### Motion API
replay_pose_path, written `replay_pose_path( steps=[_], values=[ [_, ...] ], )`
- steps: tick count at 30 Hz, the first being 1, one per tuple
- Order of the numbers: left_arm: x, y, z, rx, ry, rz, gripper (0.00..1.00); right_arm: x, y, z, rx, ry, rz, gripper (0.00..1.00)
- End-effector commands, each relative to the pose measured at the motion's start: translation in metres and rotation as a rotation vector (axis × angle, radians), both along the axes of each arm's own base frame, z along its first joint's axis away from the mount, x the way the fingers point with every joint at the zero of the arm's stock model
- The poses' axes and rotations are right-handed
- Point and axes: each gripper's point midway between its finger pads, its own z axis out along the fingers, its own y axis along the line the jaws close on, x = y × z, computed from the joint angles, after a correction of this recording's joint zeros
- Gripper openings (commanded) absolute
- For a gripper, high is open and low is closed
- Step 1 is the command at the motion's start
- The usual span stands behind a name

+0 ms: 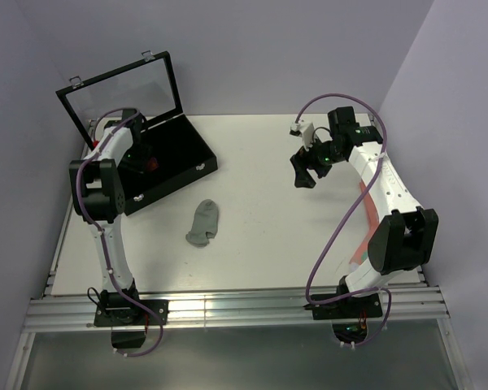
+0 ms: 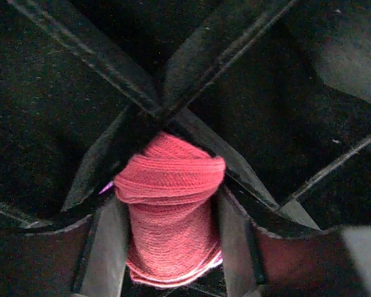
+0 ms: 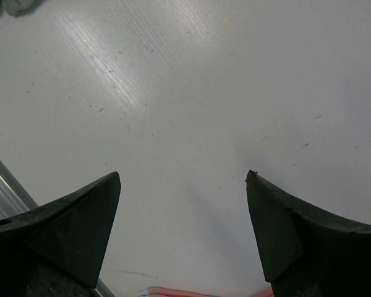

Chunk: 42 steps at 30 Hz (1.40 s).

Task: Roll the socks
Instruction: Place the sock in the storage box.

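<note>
- A metal rail [image 1: 228, 313] runs along the near edge of the worktop [image 1: 260, 244], and both arm bases are bolted to it.
- At the near right, a salmon-pink sock [image 1: 359, 252] peeks out from under the lower link of the right arm. The right wrist view shows only a thin strip of it at the bottom edge.
- A little farther in and left of centre, the grey sock [image 1: 203, 223] lies flat and unrolled on the worktop. It sits between the two arms, near the closest corner of the case, and nothing touches it.
- Farther back and right of centre, the right fingers [image 1: 302, 172] hang over bare worktop. In the wrist view they are spread wide with nothing between them.
- At the far left sits a black case [image 1: 187, 158] divided into compartments, and the left fingers [image 1: 145, 153] reach down into it.
- Seen from the left wrist, the left fingers are pressed against both sides of the magenta-red sock [image 2: 170, 210]. The sock is wound into a tight roll and sits inside a compartment.
- Two dividers [image 2: 111, 68] cross just beyond the roll, and a sliver of purple shows at its left edge.
- Farthest back, the clear lid [image 1: 122, 93] of the case stands open.
</note>
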Motion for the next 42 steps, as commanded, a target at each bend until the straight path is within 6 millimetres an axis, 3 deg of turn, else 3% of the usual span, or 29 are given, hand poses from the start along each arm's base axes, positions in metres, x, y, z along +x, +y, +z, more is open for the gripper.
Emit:
replay_pose_path(
  steps=[1, 7, 23, 25, 32, 34, 42],
  values=[
    [-0.043, -0.002, -0.033, -0.029, 0.188, -0.061, 0.59, -0.003, 0.001, 0.019, 0.011, -0.048, 0.015, 0.89],
    [-0.039, -0.009, -0.040, -0.075, 0.184, -0.109, 0.65, -0.005, 0.001, 0.020, 0.010, -0.049, 0.018, 0.89],
    [-0.019, -0.005, -0.049, -0.100, 0.145, -0.170, 0.77, -0.012, -0.001, 0.019, 0.002, -0.050, 0.030, 0.89],
    [-0.016, -0.004, -0.046, -0.097, 0.126, -0.175, 0.83, -0.012, -0.001, 0.019, 0.003, -0.051, 0.031, 0.89],
    [-0.012, -0.003, -0.042, -0.107, 0.098, -0.172, 0.85, -0.012, 0.001, 0.020, 0.011, -0.046, 0.038, 0.90],
    [-0.012, -0.004, -0.041, -0.114, 0.092, -0.173, 0.94, -0.012, 0.001, 0.020, 0.011, -0.044, 0.041, 0.90],
    [-0.010, -0.004, -0.025, -0.111, 0.057, -0.169, 0.95, -0.012, 0.000, 0.020, 0.003, -0.050, 0.049, 0.89]
  ],
)
